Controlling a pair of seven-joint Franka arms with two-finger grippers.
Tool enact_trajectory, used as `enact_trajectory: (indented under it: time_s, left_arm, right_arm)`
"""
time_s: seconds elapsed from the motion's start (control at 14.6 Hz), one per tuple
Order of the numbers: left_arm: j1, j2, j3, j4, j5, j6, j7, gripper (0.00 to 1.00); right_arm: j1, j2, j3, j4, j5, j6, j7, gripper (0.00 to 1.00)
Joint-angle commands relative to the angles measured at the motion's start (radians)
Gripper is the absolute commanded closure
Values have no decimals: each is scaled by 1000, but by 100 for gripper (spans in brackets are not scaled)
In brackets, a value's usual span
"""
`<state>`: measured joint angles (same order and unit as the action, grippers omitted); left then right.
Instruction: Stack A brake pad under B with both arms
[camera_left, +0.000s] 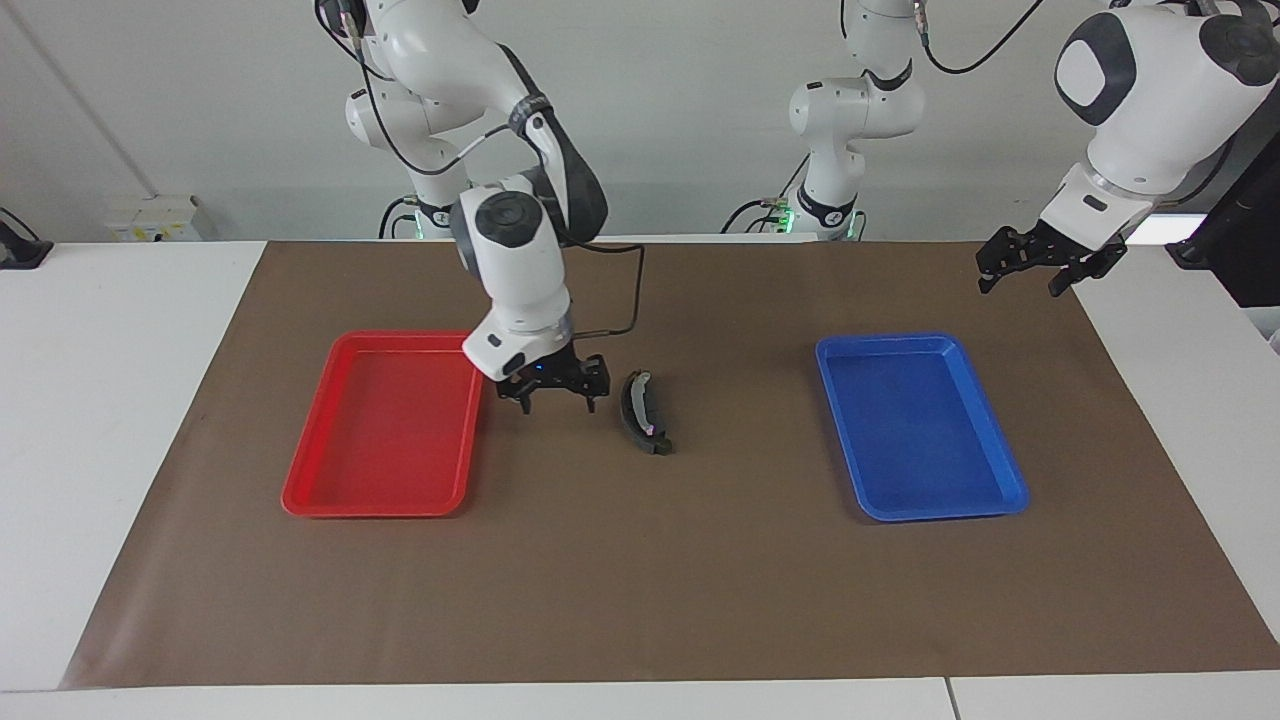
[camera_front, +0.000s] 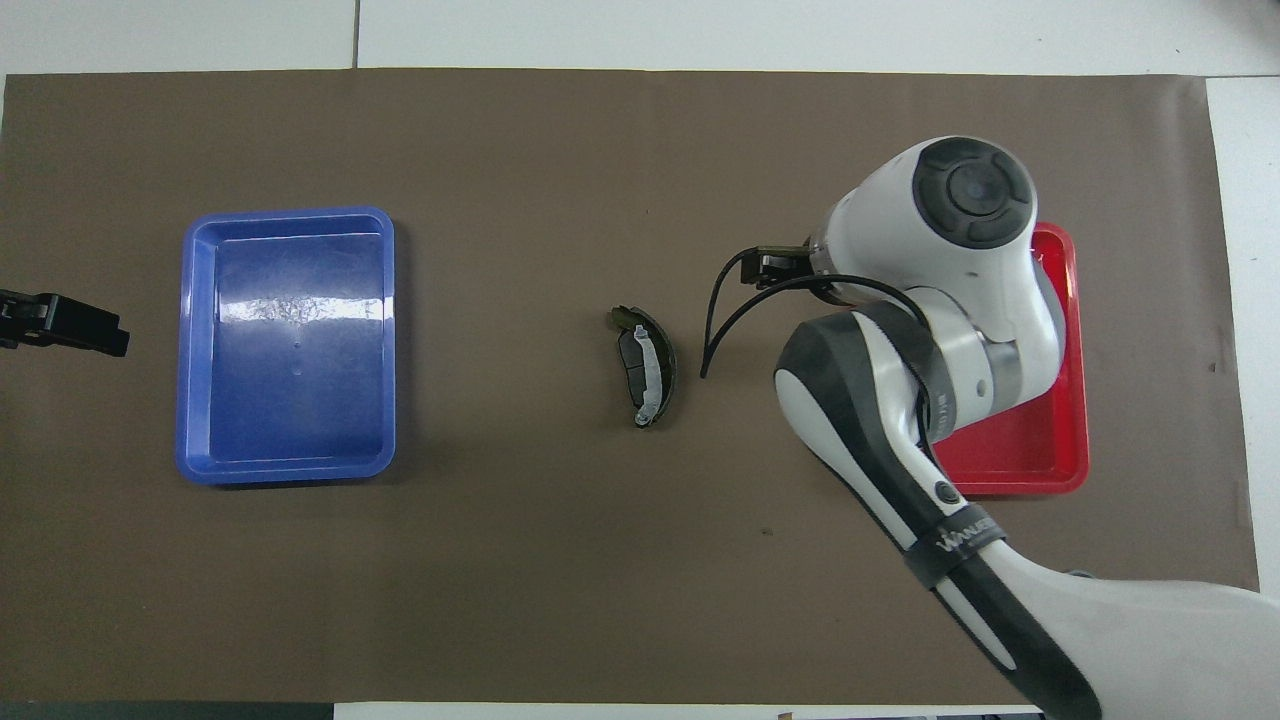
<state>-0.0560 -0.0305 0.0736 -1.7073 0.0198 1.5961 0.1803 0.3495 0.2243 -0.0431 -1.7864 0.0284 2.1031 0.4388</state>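
The long curved black pad B (camera_left: 645, 412) lies on the brown mat at the middle of the table, between the two trays; it also shows in the overhead view (camera_front: 660, 370). The small grey pad A (camera_front: 630, 358) shows at B's inner side, toward the left arm's end, touching B and seemingly partly under it. My right gripper (camera_left: 556, 398) is open and empty, hanging low over the mat between the red tray and the pads. In the overhead view it partly shows at the left of its own wrist. My left gripper (camera_left: 1028, 272) (camera_front: 60, 325) waits, open, over the mat's edge past the blue tray.
An empty red tray (camera_left: 310, 480) lies toward the right arm's end and an empty blue tray (camera_left: 1000, 480) toward the left arm's end. In the overhead view the right arm covers part of the red tray (camera_front: 1060, 470). The blue tray's rim also shows there (camera_front: 190, 350).
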Motion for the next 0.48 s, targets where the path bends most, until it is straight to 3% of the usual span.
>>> enact_trajectory:
  time_s: [0.0,0.14,0.41]
  left_arm:
    - [1,4,-5,9,9,-7,5,1]
    - [1,4,-5,8,9,-8,5,1]
    - [-1,4,-6,6,9,-8,5,1]
  right_arm:
    - [-120,-71,17,-24,-50,-41,-5,1]
    - [-202,-114,17,-19,-50,-87,-67,1]
    - [-311,-221,16,-21,-50,-296,-238,1]
